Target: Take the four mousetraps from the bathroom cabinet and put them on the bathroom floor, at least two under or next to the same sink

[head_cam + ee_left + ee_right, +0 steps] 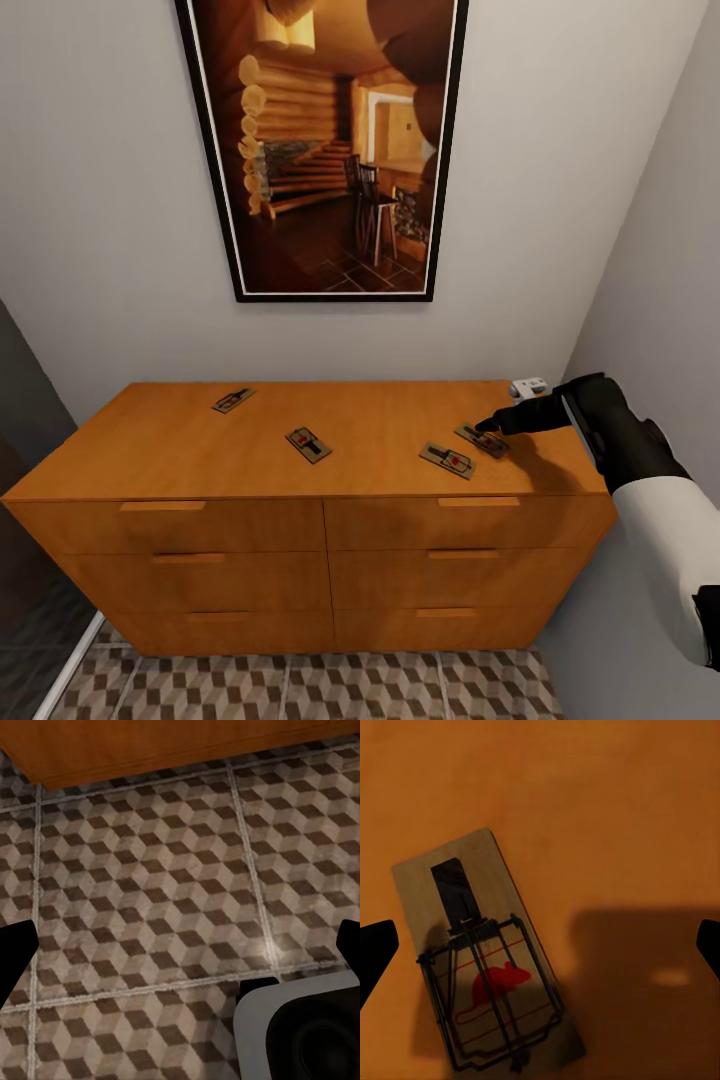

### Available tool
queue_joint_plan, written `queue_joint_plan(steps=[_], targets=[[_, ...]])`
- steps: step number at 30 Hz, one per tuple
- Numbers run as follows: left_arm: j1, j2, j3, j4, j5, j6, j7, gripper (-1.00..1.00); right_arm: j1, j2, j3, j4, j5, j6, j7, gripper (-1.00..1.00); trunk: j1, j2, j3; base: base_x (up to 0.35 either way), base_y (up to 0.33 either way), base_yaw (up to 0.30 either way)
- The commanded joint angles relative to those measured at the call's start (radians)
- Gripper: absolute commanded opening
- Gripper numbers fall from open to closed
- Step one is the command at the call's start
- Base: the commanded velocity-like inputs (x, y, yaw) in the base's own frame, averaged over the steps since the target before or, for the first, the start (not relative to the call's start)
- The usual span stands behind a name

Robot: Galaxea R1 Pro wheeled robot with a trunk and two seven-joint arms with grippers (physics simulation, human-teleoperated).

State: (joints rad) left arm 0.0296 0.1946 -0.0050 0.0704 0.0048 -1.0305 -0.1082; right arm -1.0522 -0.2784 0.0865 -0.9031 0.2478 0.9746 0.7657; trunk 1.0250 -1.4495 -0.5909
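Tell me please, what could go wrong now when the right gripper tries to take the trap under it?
1. The trap lies flat on the cabinet and is thin, so the open right gripper may slide over it or push it away.
2. A second trap lies close beside it; a wide close could knock that one.
3. Both are near the front edge, so a push may drop one to the floor.

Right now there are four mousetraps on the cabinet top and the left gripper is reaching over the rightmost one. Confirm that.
Not quite: it is the right gripper, not the left, that reaches over the rightmost mousetrap. The head view shows this. The rest stands: four mousetraps lie on the cabinet top.
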Motion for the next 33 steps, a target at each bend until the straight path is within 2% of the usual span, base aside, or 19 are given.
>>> queue_joint_plan(steps=[1,33], targets=[[0.0,0.0,0.0,0.001,0.001,-0.003,-0.004,1.0,0.0,0.0,0.002,0.001,0.01,0.001,0.009,1.0,0.0,0.0,-0.001,0.0,0.0,0.0],[0.0,0.0,0.0,0.001,0.001,-0.003,-0.004,1.0,0.001,0.002,0.002,0.03,0.011,0.0,0.009,1.0,0.0,0.0,-0.001,0.0,0.0,0.0]])
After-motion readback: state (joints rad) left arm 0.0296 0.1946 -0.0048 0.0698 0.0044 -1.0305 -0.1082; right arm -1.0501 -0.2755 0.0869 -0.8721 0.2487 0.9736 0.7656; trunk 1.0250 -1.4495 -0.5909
